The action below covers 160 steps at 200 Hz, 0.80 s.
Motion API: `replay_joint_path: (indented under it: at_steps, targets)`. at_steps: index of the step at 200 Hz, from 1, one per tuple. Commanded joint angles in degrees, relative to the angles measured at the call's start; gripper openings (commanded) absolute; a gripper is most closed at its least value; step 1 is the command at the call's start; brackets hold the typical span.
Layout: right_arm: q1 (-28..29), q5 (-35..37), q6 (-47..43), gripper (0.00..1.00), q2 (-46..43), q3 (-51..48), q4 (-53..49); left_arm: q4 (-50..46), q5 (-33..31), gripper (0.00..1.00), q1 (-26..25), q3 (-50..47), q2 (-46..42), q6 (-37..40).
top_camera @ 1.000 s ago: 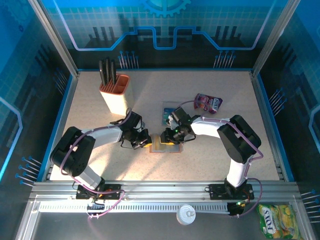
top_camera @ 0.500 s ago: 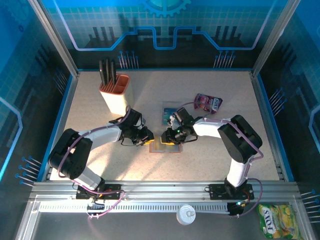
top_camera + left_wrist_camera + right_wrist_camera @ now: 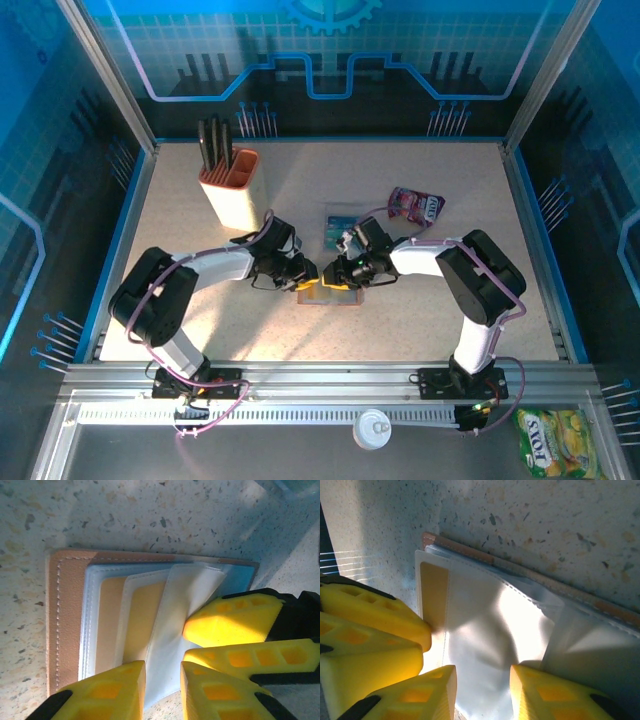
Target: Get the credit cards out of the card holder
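Left end effector (image 3: 161, 669) and right end effector (image 3: 482, 672) meet over the open brown card holder (image 3: 65, 620) on the desk (image 3: 150, 520). Their fingers are nearly together, and I cannot tell whether either is gripping.

The left hand (image 3: 311, 273) and right hand (image 3: 334, 272) crowd the card holder (image 3: 338, 296) from both sides; the table (image 3: 330, 335) in front is open.

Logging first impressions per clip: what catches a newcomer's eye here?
The left tool and right tool, both yellow-fingered, meet over the open card holder mid-table. Yellow-tan cards peek from its pale pockets. An orange knife block stands at the table's rear left.
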Motion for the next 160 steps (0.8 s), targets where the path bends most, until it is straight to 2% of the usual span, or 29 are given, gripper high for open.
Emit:
replay_joint_path:
  at_steps: [1, 77, 103, 131, 160]
  targets:
    - [-0.79, -0.72, 0.54, 0.35, -0.06, -1.76, 0.96, 1.72, 1.66, 0.27, -0.44, -0.36, 1.12, -1.06]
    - [-1.32, -1.83, 1.08, 0.35, -0.05, -3.11, 3.17, 4.83, 3.31, 0.28, -0.81, -0.61, 2.96, -2.56]
    - [-1.41, -2.16, 1.75, 0.35, -0.44, -3.48, 4.26, 5.24, 3.57, 0.25, -0.91, -0.51, 2.91, -2.88]
    - [-1.41, -3.3, 2.73, 0.35, -3.1, -4.82, 8.42, 4.96, 3.9, 0.24, -0.91, -0.21, 2.4, -2.97]
    - [-1.55, -2.15, 1.83, 0.36, -7.18, -5.25, 7.9, 4.26, 3.9, 0.24, -0.95, 0.1, 1.25, -3.04]
